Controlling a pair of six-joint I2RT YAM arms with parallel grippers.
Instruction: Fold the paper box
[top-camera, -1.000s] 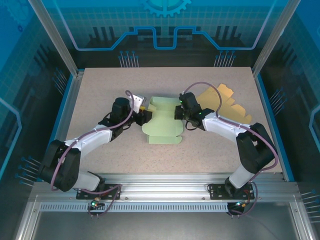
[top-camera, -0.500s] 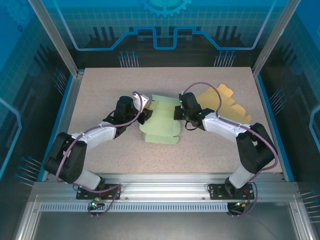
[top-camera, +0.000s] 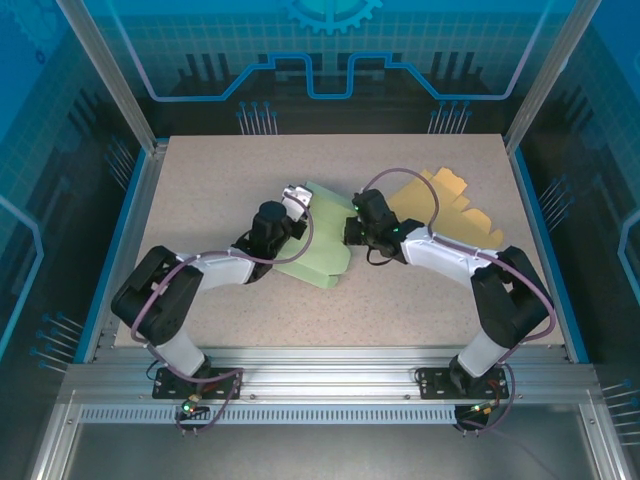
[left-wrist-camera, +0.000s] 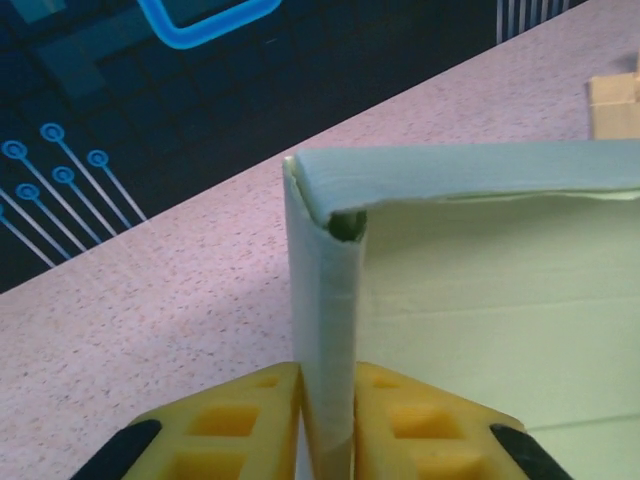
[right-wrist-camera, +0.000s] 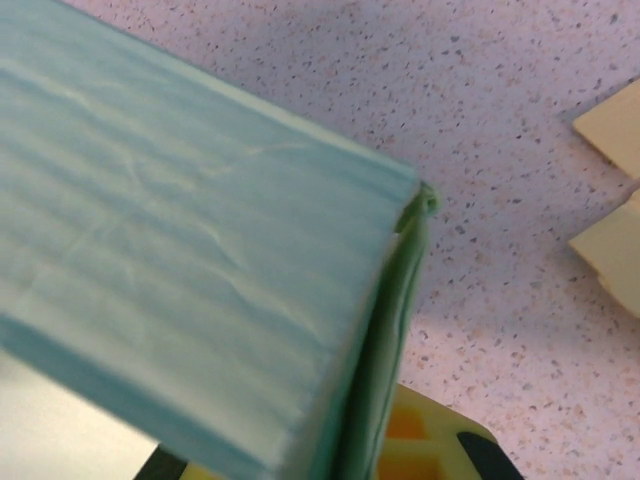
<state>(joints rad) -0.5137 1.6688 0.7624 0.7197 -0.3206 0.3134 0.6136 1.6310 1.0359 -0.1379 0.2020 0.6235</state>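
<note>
the paper box (top-camera: 322, 255), light green, lies about the middle of the worktop (top-camera: 220, 190), half folded, with its long side running from 1 o'clock to 7 o'clock in the top view.

my left claw (top-camera: 293, 226) meets the box at its 10 o'clock corner. in my left wrist view this claw (left-wrist-camera: 328, 405) is clenched on one upright wall of the box (left-wrist-camera: 325, 300): the wall stands between my two yellow pads (left-wrist-camera: 250, 415), and both pads touch it. from the top of this wall a second wall goes off toward 3 o'clock, and the inner floor of the box lies below it.

my right claw (top-camera: 352, 232) is at the box's 2 o'clock edge. it is clenched too, grasping the box. in the right wrist view a folded edge of the box (right-wrist-camera: 390, 330) runs down to 6 o'clock, into my yellow pad (right-wrist-camera: 420, 440), and a wide panel of it stretches toward 10 o'clock.

a tan cardboard sheet (top-camera: 450, 205) lies flat on the worktop at 2 o'clock from the box, just beside my right arm and apart from the box.
</note>
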